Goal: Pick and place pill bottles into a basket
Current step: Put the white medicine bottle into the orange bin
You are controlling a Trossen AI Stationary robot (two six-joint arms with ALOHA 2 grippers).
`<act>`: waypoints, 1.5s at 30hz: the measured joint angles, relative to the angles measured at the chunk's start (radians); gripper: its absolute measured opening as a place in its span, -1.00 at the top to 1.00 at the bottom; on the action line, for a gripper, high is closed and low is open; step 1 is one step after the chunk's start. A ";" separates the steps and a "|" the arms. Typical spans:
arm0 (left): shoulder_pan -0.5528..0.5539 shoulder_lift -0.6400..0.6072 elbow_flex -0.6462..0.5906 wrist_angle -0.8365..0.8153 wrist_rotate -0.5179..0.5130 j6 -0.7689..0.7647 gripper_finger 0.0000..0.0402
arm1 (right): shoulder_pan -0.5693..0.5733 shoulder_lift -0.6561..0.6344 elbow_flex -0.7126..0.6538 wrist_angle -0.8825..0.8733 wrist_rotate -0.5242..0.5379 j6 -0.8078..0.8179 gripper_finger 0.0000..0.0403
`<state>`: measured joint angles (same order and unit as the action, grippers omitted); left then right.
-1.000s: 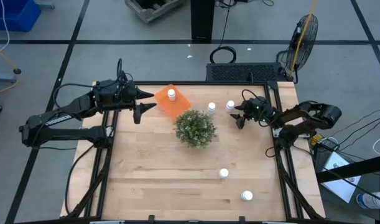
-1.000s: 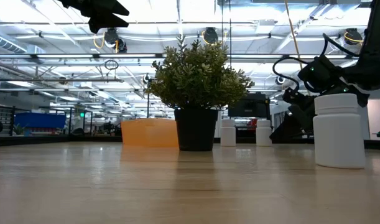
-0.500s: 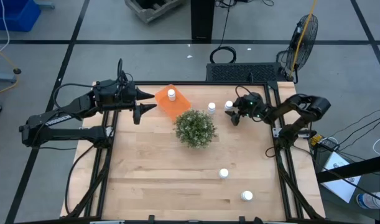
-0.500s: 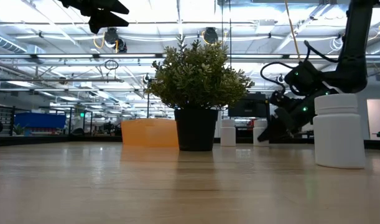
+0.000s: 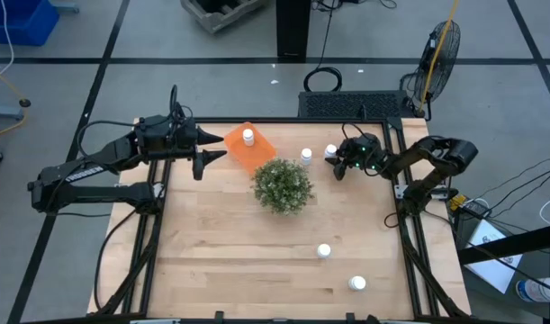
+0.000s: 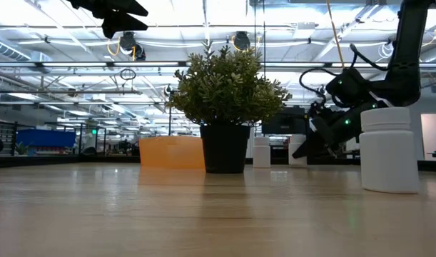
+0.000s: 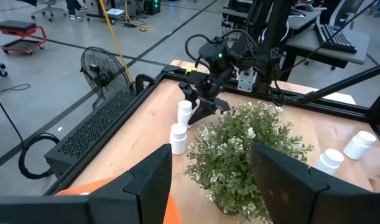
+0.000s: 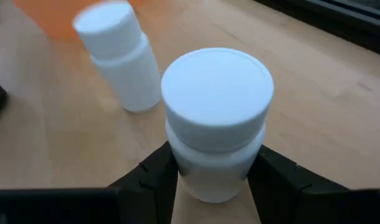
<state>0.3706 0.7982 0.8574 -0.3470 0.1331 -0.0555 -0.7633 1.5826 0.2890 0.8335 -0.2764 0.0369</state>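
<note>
My right gripper (image 5: 338, 163) is at the table's far right, shut on a white pill bottle (image 5: 331, 151) that stands on the table; it also shows in the right wrist view (image 8: 217, 124). A second bottle (image 5: 306, 156) stands just left of it. Another bottle (image 5: 248, 137) stands in the orange basket (image 5: 253, 151). Two more bottles (image 5: 324, 251) (image 5: 356, 283) stand near the table's front right. My left gripper (image 5: 213, 149) is open and empty, raised just left of the basket. My right gripper pinches the bottle's body (image 8: 211, 177) just below the cap, one finger (image 8: 153, 174) on each side. The fingers come from the table's right side, slanting a little downward (image 6: 310, 143). The bottle stands upright, its base on the table.
A green potted plant (image 5: 282, 184) stands mid-table, between the basket and the front bottles. The neighbouring bottle (image 8: 118, 65) is close beside the held one. Black frame rails (image 5: 402, 216) run along the table's edges. Bare wood lies at the front left.
My right gripper has gone toward the table's left edge, up to the far right bottle, and its fingers now stand on both sides of it. The right arm's elbow has swung toward the far edge. The bottle has stayed on the table.
</note>
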 joint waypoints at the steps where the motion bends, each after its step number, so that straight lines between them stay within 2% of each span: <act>1: 0.000 0.000 0.000 0.000 0.000 0.001 -0.11 | 0.005 -0.018 0.000 -0.008 -0.013 0.011 0.25; 5: 0.000 0.000 0.000 0.000 0.000 0.008 -0.11 | 0.034 -0.148 0.002 -0.072 -0.016 0.055 0.25; 8: 0.000 0.000 0.000 -0.001 0.023 0.030 -0.11 | 0.054 -0.281 0.044 -0.271 -0.015 0.048 0.25; 13: 0.000 0.000 0.000 -0.002 0.052 0.046 -0.11 | 0.110 -0.462 0.234 -0.740 -0.014 -0.039 0.25; 18: 0.000 0.003 0.024 -0.031 0.076 0.048 -0.11 | 0.169 -0.532 0.473 -0.985 0.007 -0.065 0.26; 21: -0.001 0.050 0.120 -0.125 0.076 0.101 -0.11 | 0.208 -0.527 0.601 -1.060 0.017 -0.077 0.26; 25: -0.001 0.163 0.314 -0.309 0.047 0.175 -0.11 | 0.274 -0.485 0.727 -1.070 0.030 -0.076 0.26; 36: -0.001 0.487 0.871 -0.692 0.042 0.272 -0.11 | 0.449 -0.260 0.947 -1.091 0.040 -0.104 0.24; 41: -0.001 0.605 1.018 -0.854 0.068 0.273 -0.11 | 0.516 -0.158 1.037 -1.088 0.037 -0.130 0.26; 45: -0.018 0.669 1.080 -0.913 0.075 0.271 -0.11 | 0.552 -0.089 1.108 -1.089 0.016 -0.144 0.25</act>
<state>0.3526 1.4676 1.9377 -1.2600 0.2082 0.2157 -0.2115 1.4939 1.3966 -0.2554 -0.2601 -0.1066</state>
